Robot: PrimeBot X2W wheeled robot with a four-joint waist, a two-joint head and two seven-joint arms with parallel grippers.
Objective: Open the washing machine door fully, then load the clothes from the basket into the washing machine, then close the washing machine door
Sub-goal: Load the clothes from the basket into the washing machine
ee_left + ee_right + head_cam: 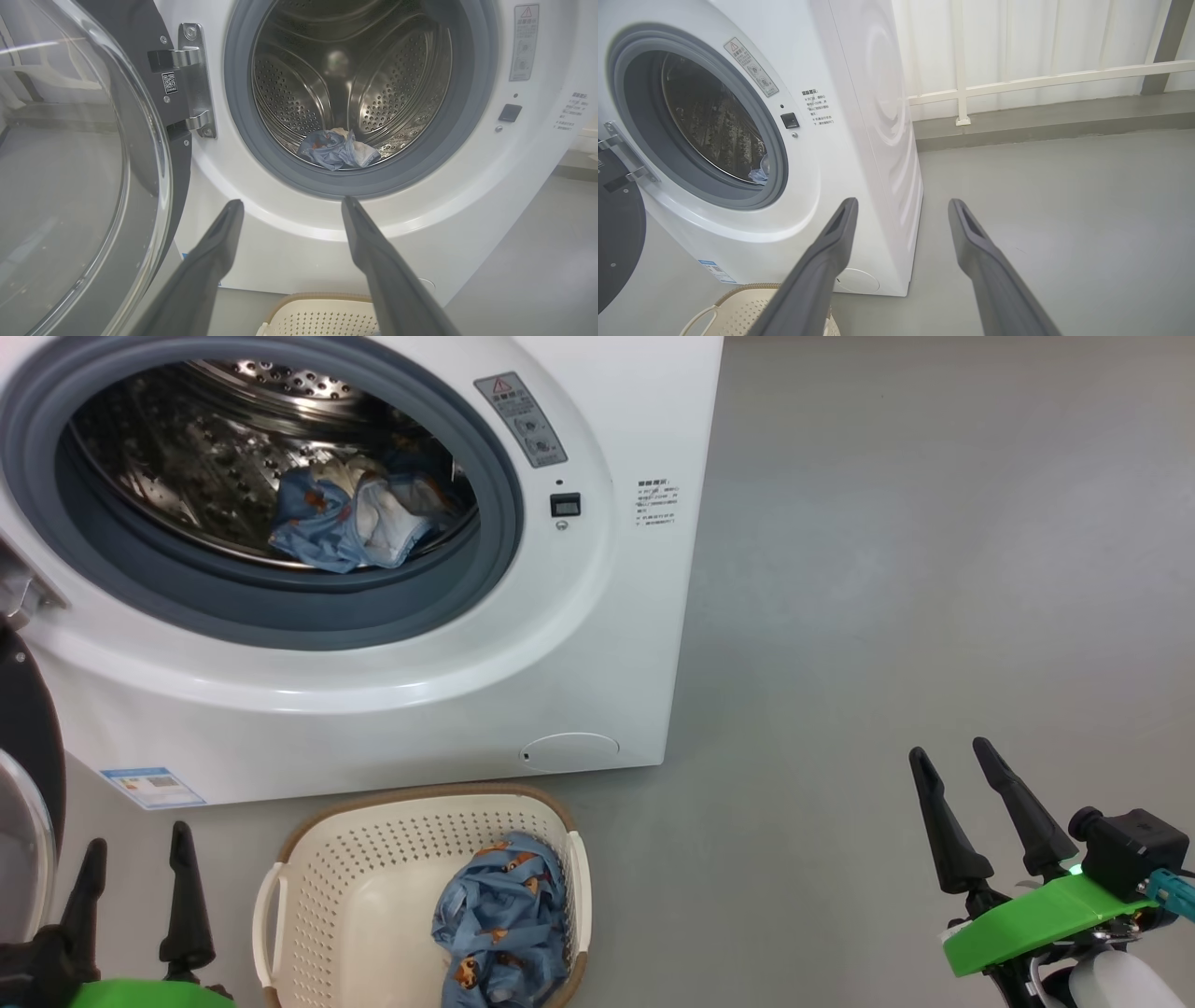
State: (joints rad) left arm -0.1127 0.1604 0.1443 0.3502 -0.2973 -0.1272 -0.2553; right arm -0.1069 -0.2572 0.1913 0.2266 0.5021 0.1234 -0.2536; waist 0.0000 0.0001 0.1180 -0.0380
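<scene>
The white washing machine (597,644) stands with its round door (84,177) swung wide open to the left on a metal hinge (196,79). One bundle of light blue bear-print clothes (350,518) lies low in the steel drum (350,70). Another blue bear-print garment (504,919) sits in the right half of the cream basket (373,896) on the floor in front of the washer. My left gripper (135,863) is open and empty, left of the basket. Off to the right, above bare floor, my right gripper (952,761) is open and empty too.
Grey floor (934,569) stretches right of the washer. A white railing and a pale wall (1041,79) stand behind it. The open door's black ring (28,737) sits close to my left gripper. A round service flap (569,751) is low on the washer front.
</scene>
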